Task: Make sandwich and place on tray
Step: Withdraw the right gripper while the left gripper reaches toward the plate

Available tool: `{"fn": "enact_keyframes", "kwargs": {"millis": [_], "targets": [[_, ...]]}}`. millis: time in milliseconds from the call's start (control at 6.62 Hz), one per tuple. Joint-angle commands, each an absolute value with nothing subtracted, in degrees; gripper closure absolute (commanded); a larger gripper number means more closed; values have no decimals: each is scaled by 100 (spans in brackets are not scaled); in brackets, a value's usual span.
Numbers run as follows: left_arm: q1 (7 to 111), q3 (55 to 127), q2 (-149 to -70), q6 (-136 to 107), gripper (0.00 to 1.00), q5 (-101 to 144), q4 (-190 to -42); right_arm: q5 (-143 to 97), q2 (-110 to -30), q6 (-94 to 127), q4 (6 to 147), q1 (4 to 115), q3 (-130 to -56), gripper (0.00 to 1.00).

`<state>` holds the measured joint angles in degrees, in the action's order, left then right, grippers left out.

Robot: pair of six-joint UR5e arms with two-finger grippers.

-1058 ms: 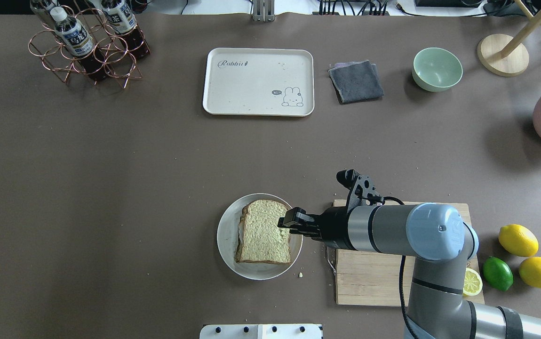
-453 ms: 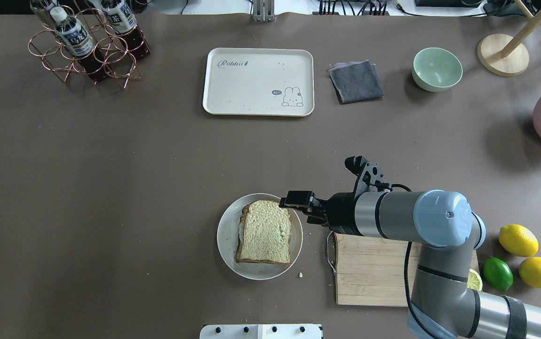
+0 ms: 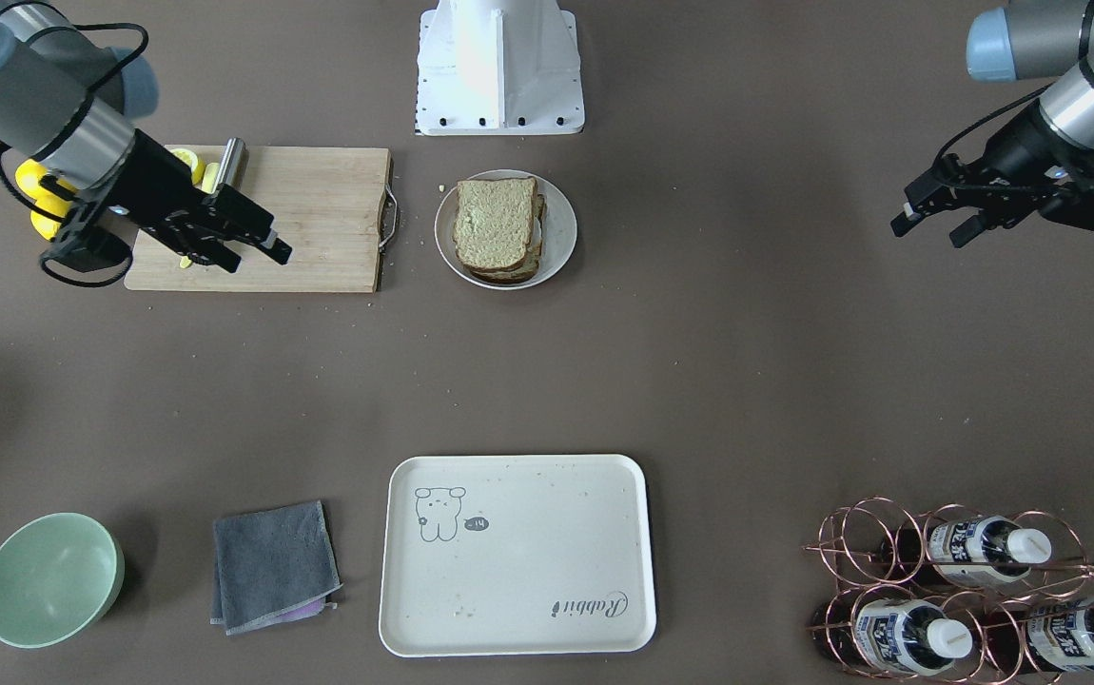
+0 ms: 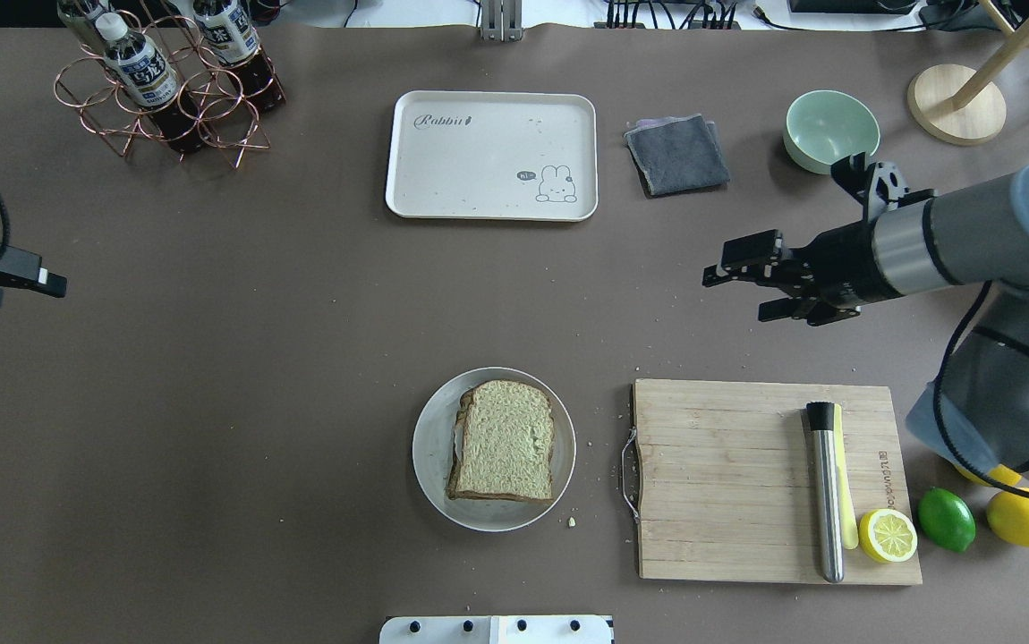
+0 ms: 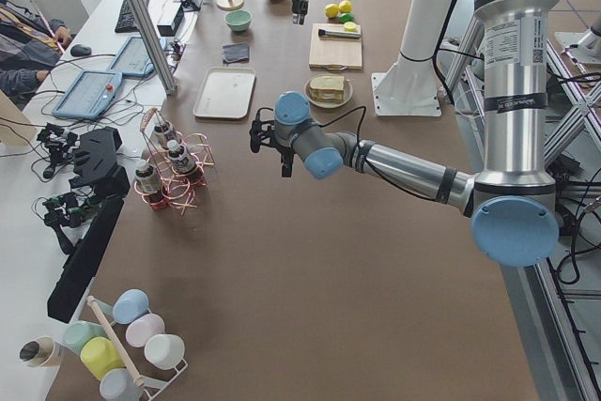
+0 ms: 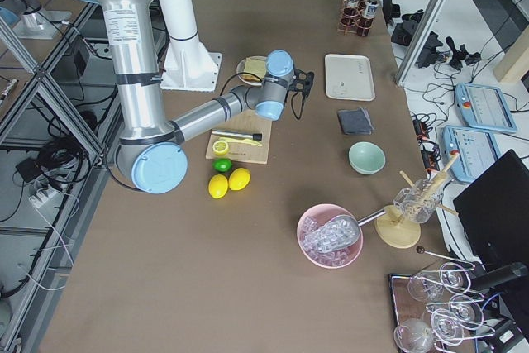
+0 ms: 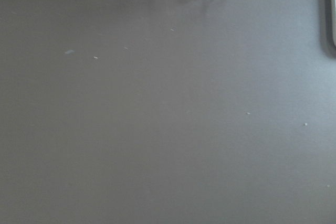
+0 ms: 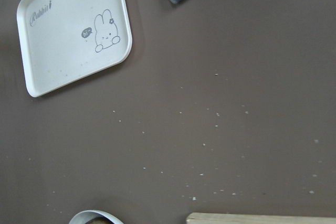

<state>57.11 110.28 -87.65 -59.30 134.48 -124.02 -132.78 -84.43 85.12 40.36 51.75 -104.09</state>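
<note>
The sandwich, two slices of greenish-tan bread stacked with a sliver of white egg at the left edge, lies on a round white plate near the table's front; it also shows in the front view. The cream tray with the "Rabbit" script lies empty at the far middle, also in the front view and the right wrist view. My right gripper is open and empty, hovering beyond the cutting board. My left gripper is open and empty, far off at the table's left edge.
A wooden cutting board right of the plate holds a steel tool and a lemon half. A lime and lemons lie beside it. A grey cloth, green bowl and bottle rack stand along the far side.
My right gripper has drawn away from the sandwich's right edge, moving right and farther out over the table. The sandwich stays on the plate. My left gripper has come into view at the left edge.
</note>
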Motion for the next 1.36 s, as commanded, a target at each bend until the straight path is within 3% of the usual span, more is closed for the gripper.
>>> {"fn": "enact_keyframes", "kwargs": {"millis": [0, 453, 755, 1058, 1209], "targets": [[4680, 11101, -9253, -6852, 2, 12888, -12393, -14445, -9173, 6942, 4069, 6385, -10249, 0], [3099, 10961, -10577, -7645, 3, 11466, -11281, -14897, -9877, 5513, 4061, 7128, -10028, 0], [2463, 10347, -11388, -8050, 5, 10717, -11250, -14889, -9993, 5502, 4008, 7102, -10028, 0], [2006, 10205, -11452, -8086, 23, 10241, -11285, -14880, -10028, 5502, 3999, 7102, -10046, 0], [1917, 10169, -11496, -8417, 39, 10222, -11303, -14880, -10028, 5502, 3999, 7102, -10063, 0]]}}
